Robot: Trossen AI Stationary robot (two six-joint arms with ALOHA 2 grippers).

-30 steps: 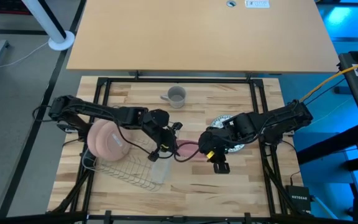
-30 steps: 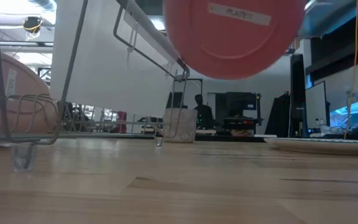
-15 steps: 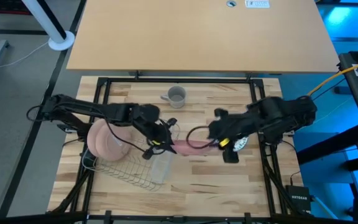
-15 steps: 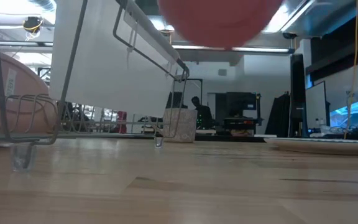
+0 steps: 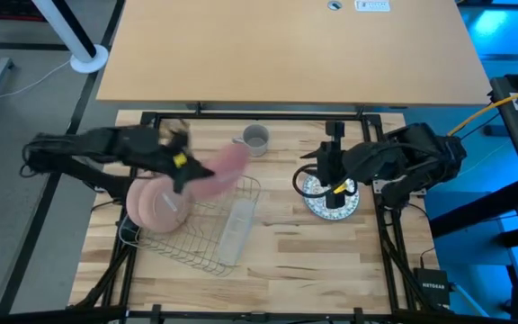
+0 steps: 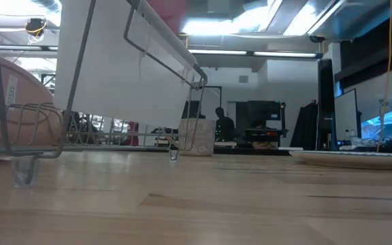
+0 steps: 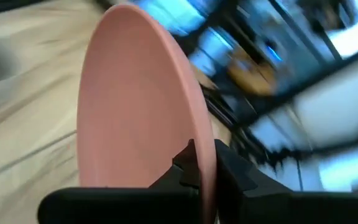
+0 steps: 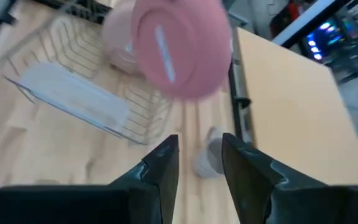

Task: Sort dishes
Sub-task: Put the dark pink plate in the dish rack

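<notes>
Left gripper (image 7: pixel 197 177): clamped on the rim of a round salmon-pink plate (image 5: pixel 218 173), carried on edge above the wire dish rack (image 5: pixel 207 236).
Rack: two other salmon-pink plates are already stood inside; the carried plate should be lowered upright into a free slot beside them before release.
Right gripper (image 8: pixel 199 155): parted, empty, held above the green-blue patterned plate (image 5: pixel 331 200) lying flat on the table.
</notes>
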